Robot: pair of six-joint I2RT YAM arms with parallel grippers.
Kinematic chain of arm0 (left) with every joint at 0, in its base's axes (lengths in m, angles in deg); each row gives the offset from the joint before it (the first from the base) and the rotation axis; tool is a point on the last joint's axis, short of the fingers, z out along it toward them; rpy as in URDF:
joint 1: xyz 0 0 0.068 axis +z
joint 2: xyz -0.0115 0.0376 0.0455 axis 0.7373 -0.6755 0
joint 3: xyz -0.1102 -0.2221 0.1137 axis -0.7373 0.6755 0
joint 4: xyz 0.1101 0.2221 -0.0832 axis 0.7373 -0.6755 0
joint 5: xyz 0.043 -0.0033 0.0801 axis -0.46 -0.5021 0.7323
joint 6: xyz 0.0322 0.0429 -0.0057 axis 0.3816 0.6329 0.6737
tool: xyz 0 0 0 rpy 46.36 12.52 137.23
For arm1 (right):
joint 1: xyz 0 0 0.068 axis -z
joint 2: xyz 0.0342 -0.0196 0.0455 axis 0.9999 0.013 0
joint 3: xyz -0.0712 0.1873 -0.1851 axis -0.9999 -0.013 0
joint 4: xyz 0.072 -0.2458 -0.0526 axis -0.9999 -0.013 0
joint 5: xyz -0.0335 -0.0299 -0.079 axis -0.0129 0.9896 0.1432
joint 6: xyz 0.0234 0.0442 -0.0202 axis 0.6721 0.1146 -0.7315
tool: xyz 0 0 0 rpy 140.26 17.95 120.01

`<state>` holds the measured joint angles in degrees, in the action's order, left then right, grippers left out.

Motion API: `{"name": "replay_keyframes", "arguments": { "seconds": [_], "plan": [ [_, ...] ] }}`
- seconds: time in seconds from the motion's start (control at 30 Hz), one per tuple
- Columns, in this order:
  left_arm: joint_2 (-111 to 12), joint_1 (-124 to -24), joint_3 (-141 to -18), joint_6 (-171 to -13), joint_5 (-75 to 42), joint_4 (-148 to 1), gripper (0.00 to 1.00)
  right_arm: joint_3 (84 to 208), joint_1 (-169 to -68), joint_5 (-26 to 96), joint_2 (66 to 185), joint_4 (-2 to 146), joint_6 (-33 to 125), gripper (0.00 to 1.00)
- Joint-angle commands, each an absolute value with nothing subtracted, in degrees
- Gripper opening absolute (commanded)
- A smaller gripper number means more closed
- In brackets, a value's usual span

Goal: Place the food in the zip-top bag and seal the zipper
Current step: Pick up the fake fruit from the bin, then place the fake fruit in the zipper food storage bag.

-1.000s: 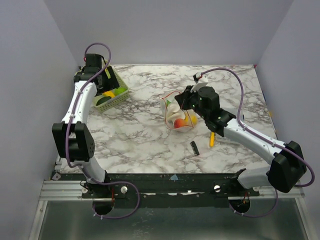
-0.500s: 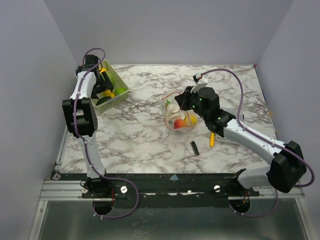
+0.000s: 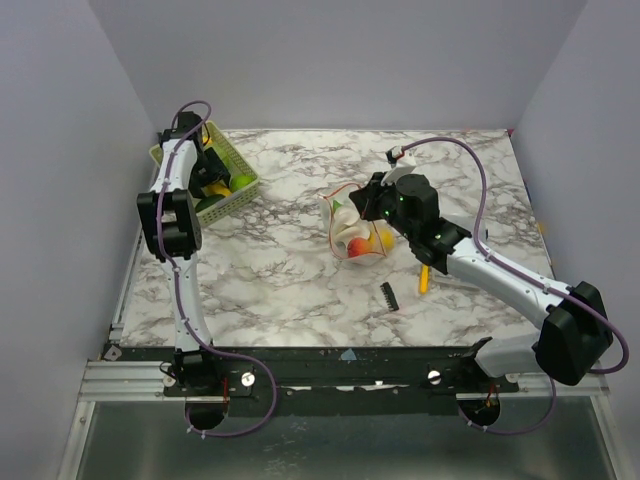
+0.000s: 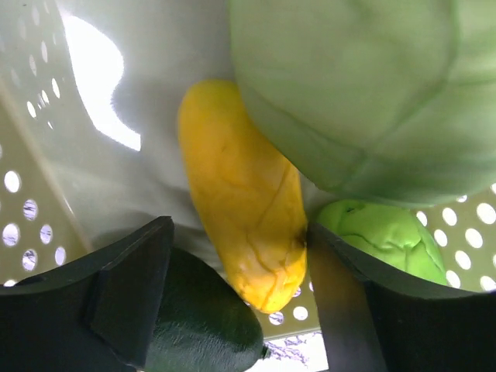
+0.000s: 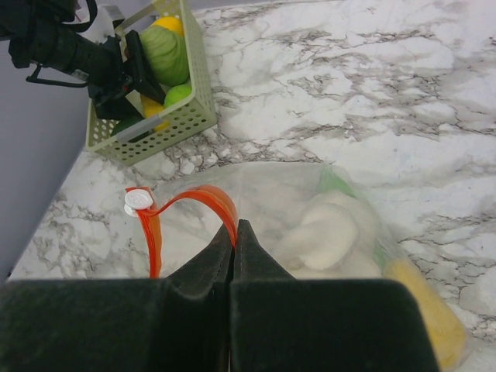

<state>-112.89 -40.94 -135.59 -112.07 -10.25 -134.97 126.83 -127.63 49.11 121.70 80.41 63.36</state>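
Progress partial: zip-top bag (image 3: 355, 235) at mid table (image 3: 290, 270) holds some food (image 5: 329, 225); more lies in basket (image 3: 243, 188). Left pincer (image 4: 236, 291) spread astride yellow piece (image 4: 240, 201). Right pincer (image 5: 234, 256) pressed together, pinching bag rim by zipper (image 5: 151, 232), unsealed.

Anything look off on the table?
Two non-food strays lie loose on the marble tabletop just nearside of the clear zip-top bag: a small yellow-handled tool and a small black ribbed piece. Nothing looks spilled.

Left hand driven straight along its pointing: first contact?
Most likely the yellow food piece in the green basket, framed between the left hand's open fingers; the dark green piece beside it is close, depth unclear.
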Motion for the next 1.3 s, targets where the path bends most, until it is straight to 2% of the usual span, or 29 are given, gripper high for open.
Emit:
{"name": "replay_keyframes", "arguments": {
  "seconds": [0.0, 0.17, 0.23, 0.4, 0.73, 0.93, 1.0, 1.27],
  "plan": [
    [-111.25, -40.63, -133.04, -111.41, -12.98, -137.26, 0.60, 126.63, -127.76, 48.78, 122.44, 81.69, 62.93, 0.01],
    [-105.99, -40.63, -127.39, -110.46, -13.06, -134.59, 0.32, 126.61, -127.76, 48.82, 122.39, 81.65, 62.99, 0.01],
    [-102.59, -40.63, -123.38, -110.82, -12.55, -132.71, 0.28, 126.57, -127.80, 48.93, 122.14, 81.58, 62.94, 0.01],
    [-93.34, -40.60, -114.91, -109.69, -10.38, -128.30, 0.28, 126.43, -127.78, 48.58, 122.13, 81.60, 63.12, 0.01],
    [-79.85, -40.57, -108.54, -109.48, -12.03, -124.13, 0.27, 126.36, -127.82, 47.64, 122.20, 81.83, 63.53, 0.01],
    [-75.81, -40.61, -105.50, -110.55, -14.72, -121.08, 0.24, 126.42, -127.79, 47.69, 122.15, 81.76, 63.51, 0.01],
    [-75.08, -40.62, -104.76, -110.65, -14.60, -120.89, 0.20, 126.54, -127.79, 47.68, 122.16, 81.79, 63.45, 0.01],
    [-63.25, -43.35, -93.88, -109.43, -27.43, -111.13, 0.19, 126.67, -127.78, 47.60, 122.49, 81.59, 63.45, 0.01]
  ]
}}
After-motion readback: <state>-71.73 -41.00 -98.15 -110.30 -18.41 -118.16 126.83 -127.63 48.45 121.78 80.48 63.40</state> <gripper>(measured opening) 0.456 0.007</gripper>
